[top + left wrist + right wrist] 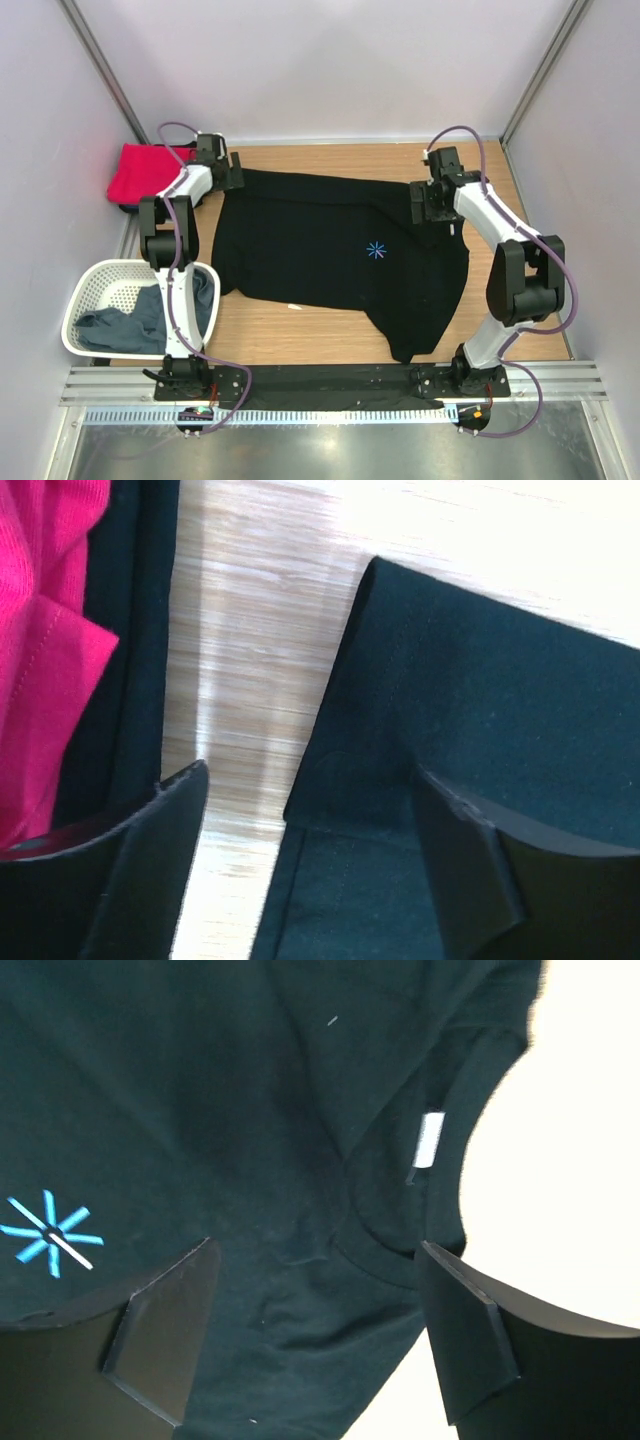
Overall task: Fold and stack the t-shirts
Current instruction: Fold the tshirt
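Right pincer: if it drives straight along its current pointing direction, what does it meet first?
The black tee, close to its collar, beside the white tag. The right pincer stands open over that cloth with nothing between; the gap is unclear.

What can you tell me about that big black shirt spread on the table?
The black t-shirt is soft cloth, spread nearly flat on the wooden table. A small light-blue starburst mark sits near its middle, and a white label shows inside the collar, which lies at the right. The left gripper and right gripper, both open, hang over its far edge.
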Robot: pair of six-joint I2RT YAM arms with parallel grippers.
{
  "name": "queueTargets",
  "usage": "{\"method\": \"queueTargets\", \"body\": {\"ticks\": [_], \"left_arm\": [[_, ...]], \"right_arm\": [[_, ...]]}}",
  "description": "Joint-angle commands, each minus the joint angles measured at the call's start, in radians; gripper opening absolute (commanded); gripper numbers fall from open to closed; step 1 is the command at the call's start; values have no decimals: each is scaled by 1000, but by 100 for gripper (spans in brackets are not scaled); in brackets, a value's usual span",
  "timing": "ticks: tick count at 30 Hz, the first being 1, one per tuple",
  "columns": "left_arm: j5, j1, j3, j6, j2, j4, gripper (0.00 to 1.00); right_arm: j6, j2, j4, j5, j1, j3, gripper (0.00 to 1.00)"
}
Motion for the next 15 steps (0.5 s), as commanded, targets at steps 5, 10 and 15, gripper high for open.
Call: {"method": "queueTargets", "body": {"ticks": [5,10,15], "left_arm": [[38,10,134,-64,-85,-20,92],[58,-16,170,-175,-97,-13,96],[62,-79,144,-201,-108,-11,97]], "right_arm": [[225,-42,180,-70,-85,54,89],[351,156,226,-102,-83,176,88],[382,238,324,-102,-80,210,82]]}}
